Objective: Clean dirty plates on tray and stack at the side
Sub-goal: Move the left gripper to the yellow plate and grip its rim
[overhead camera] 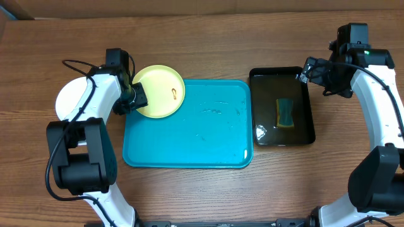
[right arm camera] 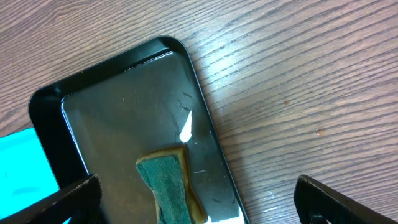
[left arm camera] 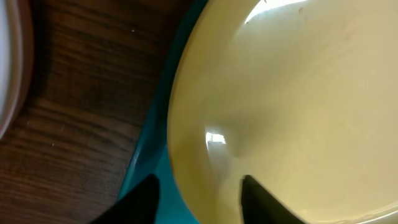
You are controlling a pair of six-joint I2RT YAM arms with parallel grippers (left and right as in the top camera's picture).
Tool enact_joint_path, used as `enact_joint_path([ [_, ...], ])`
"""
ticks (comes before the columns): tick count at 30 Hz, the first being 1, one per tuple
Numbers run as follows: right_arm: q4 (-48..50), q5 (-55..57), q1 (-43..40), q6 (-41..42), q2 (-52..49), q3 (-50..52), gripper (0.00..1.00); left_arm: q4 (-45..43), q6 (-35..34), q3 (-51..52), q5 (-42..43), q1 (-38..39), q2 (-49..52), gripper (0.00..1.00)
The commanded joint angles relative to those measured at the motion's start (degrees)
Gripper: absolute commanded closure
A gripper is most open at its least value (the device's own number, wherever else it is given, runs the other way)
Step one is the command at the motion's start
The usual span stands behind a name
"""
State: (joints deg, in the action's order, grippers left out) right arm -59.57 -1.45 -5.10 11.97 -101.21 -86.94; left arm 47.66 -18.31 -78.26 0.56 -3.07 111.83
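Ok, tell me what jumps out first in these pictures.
A large turquoise rectangular plastic tray sits in the middle of the wooden table, with a pale yellow round plate overlapping its far left corner, the left tool straddling the plate's rim. To the right, a glossy black rectangular tray holds a green sponge.

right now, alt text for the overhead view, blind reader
A yellow-green plate with an orange smear overlaps the turquoise tray's far-left corner, the left hand at its rim. A white plate lies further left; right of the tray, a black tray holds a green sponge, the open right hand beside it.
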Motion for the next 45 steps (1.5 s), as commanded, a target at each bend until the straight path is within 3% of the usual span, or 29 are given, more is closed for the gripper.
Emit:
enact_joint_path([
  [1,0.3,0.3,0.3,0.3,0.5,-0.5,0.0,-0.5,-1.2,0.2,-0.7,0.0,2.2,0.71],
  [4,0.3,0.3,0.3,0.3,0.5,-0.5,0.0,0.1,-1.2,0.2,0.0,0.1,2.2,0.94],
  [5,0.3,0.3,0.3,0.3,0.5,-0.5,0.0,0.4,-1.2,0.2,0.9,0.2,2.2,0.96],
  [15,0.3,0.3,0.3,0.3,0.5,-0.5,0.0,9.8,0.3,0.2,3.6,4.2,2.2,0.96],
  [21,0.3,0.3,0.3,0.3,0.5,-0.5,0.0,10.9,0.3,0.2,3.5,9.1,2.2,0.93],
  [24,0.3,0.3,0.3,0.3,0.5,-0.5,0.0,9.9,-0.2,0.2,3.5,10.8,2.2,0.85],
  [27,0.3,0.3,0.3,0.3,0.5,-0.5,0.0,7.6,-0.1,0.2,2.6,11.5,2.2,0.6],
  [28,0.3,0.3,0.3,0.3,0.5,-0.5,0.0,6.4,-0.1,0.2,1.9,11.5,2.2,0.6],
  [36,5.4,0.0,0.4,0.3,0.5,-0.5,0.0,1.3,0.5,0.2,0.3,11.4,2.2,0.75],
  [40,2.5,-9.6,0.4,0.3,0.5,-0.5,0.0,-0.2,0.5,0.3,0.3,11.4,2.3,0.73],
  [45,-0.7,-13.3,0.4,0.3,0.4,-0.5,0.0,-3.3,0.5,0.7,0.3,11.4,2.3,0.74],
])
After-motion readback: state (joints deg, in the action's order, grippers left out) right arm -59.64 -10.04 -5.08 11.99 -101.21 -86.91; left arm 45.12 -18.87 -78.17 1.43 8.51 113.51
